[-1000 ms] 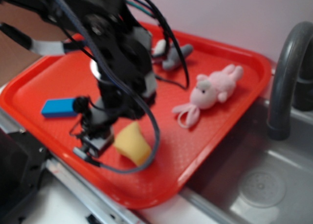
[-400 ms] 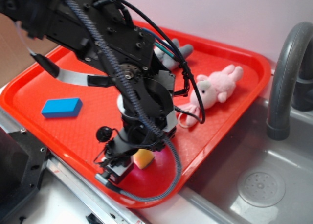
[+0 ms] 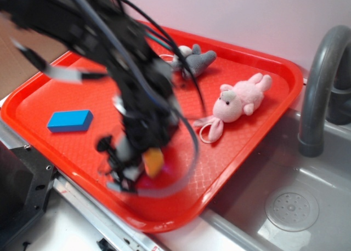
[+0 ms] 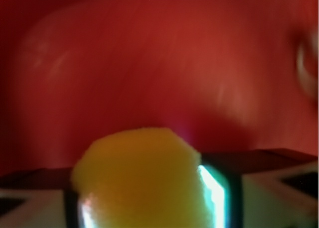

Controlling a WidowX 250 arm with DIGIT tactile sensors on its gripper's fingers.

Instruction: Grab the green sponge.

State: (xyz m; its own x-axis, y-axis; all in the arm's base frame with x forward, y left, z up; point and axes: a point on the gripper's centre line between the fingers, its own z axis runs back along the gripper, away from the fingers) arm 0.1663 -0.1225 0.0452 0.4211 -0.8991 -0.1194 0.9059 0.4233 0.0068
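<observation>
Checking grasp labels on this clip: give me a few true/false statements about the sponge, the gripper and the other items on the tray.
1. The sponge sits between the gripper fingers. True.
2. The blue block lies in the sink. False: it lies on the red tray, apart from the arm.
3. The pink plush toy is on the tray. True.
4. The gripper is closing on the grey plush toy. False: that toy lies at the tray's far edge, away from the gripper.
5. The faucet stands over the tray's middle. False: it stands beside the tray, at the sink.

Bright, even light; arm [image 3: 131, 97] motion-blurred, wrist view perhaps defocused.
</observation>
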